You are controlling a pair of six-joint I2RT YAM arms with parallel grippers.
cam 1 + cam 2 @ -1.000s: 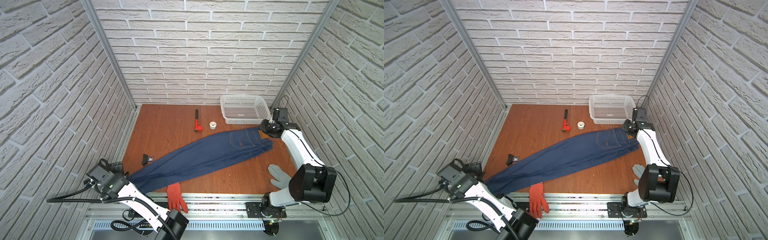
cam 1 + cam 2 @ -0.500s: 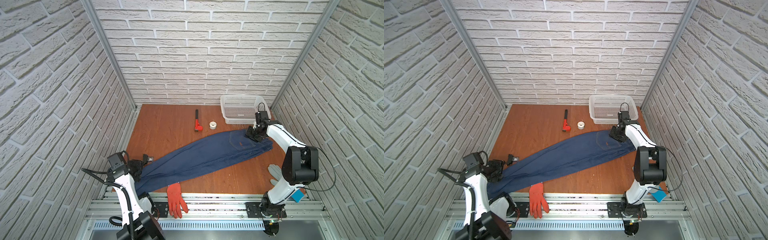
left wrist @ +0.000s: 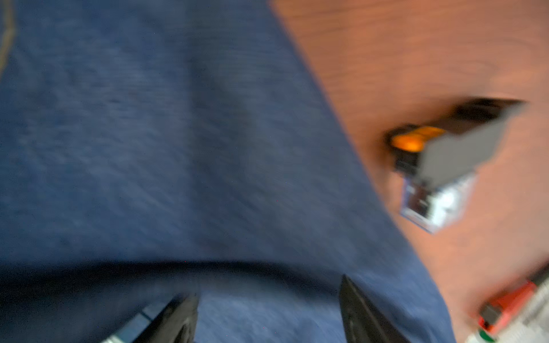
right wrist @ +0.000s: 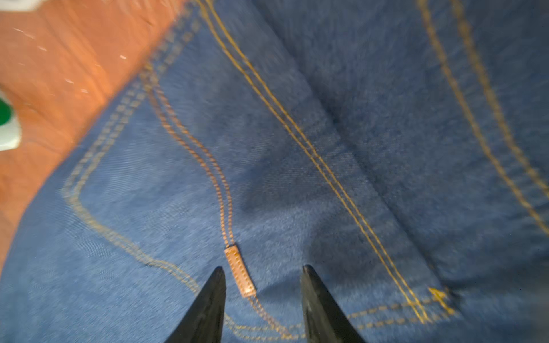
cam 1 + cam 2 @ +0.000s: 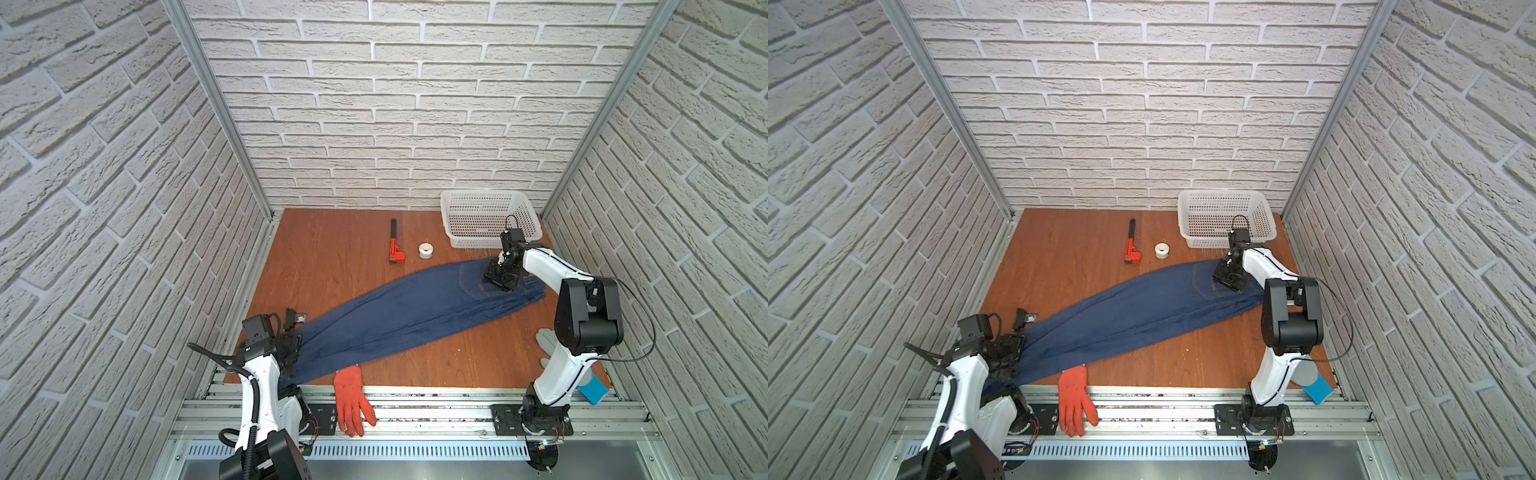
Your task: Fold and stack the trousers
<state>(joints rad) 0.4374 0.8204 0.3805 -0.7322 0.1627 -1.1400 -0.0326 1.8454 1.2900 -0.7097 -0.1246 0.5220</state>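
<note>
The trousers [image 5: 415,316] lie flat on the wooden table [image 5: 332,266], stretched as one long band with one leg upon the other. Their long axis runs diagonally: the waist end points to the far right, just before the white basket [image 5: 486,216], and the leg ends point to the near left, toward the front edge. The hems themselves we cannot see, because the left arm covers them. A back pocket [image 5: 473,280] with tan stitching faces up. The orange-red glove [image 5: 351,399] lies at the front edge, touching the lower side of the legs, and a small black device [image 5: 295,318] lies just beside their upper side.

The left gripper [image 3: 267,297] is low over the leg end, its fingers [image 3: 178,314] apart, with only flat denim between them. The right gripper [image 4: 263,273] is over the pocket, its tips also apart, one on each side of a small tan bar of stitching; we see no cloth pinched.

Compared with one second ago, the trousers keep the same place and direction. The left gripper [image 5: 291,349] has come in from the near-left corner, beyond the table, to the leg end. The right gripper [image 5: 498,278] has moved from the outer waist corner inward to the pocket.
</note>
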